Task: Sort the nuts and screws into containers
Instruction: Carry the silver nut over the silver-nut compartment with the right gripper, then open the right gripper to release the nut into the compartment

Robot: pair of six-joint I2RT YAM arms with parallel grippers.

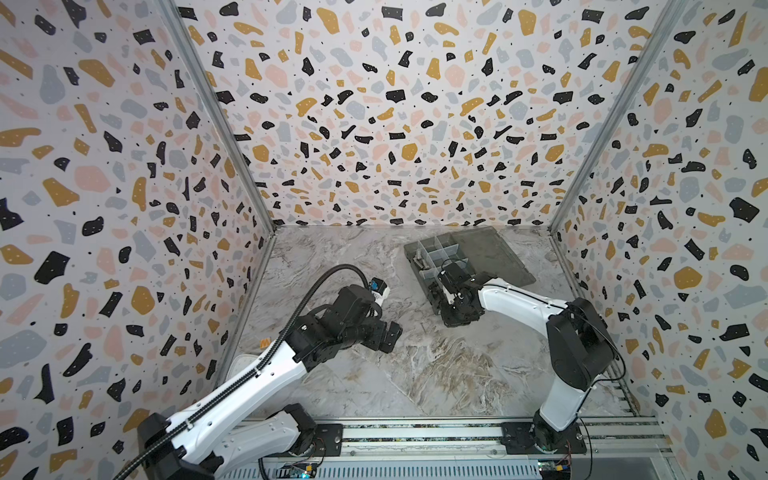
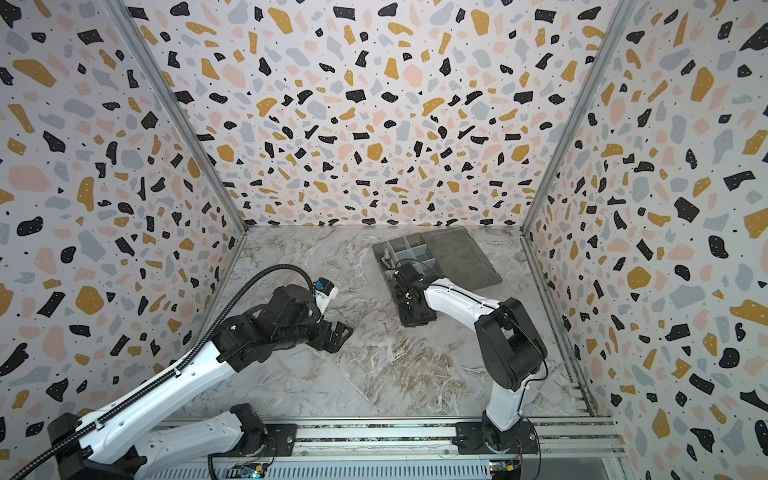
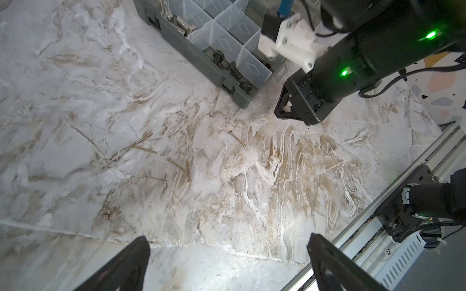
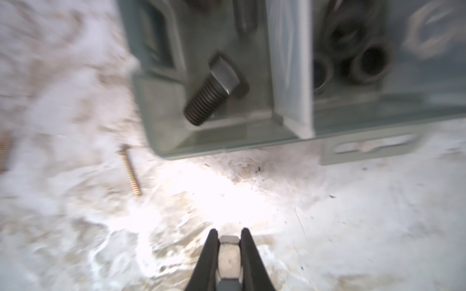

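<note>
Two arms, one silver nut pinched at the box corner

The right gripper (image 4: 229, 233) has its black fingers drawn in tight on the opposite flats of a silver nut (image 4: 229, 257). Gripping flat to flat is, I'd judge, what keeps so small a hexagon from twisting loose. Its edge-on hex outline reads as a nut, though the lower part is hidden between the fingers. The gripper sits low over the marble table (image 4: 353, 226), just beside the near corner of the organiser box (image 4: 161, 108) and not yet above any compartment.

The box shows where things belong. A black bolt (image 4: 214, 90) lies in the corner compartment, and black nuts (image 4: 370, 60) are heaped in the one next to it behind a pale divider. A pale hex ring (image 4: 428, 35), blurred, sits further along. Silver bolts (image 3: 180, 24) lie in a compartment at the box's other end. Like goes with like, so the held nut probably belongs with that pale ring. The lid (image 1: 494, 253) lies flat open on the far side, which leaves every compartment open from above.

The left gripper (image 3: 229, 264) is spread wide and holds nothing. It hangs over bare table well apart from the box, likely to leave the corner free for the other arm. Thin brass screws (image 3: 187, 170) lie loose on the table in front of it; whether they count in the sort I can only guess.
</note>
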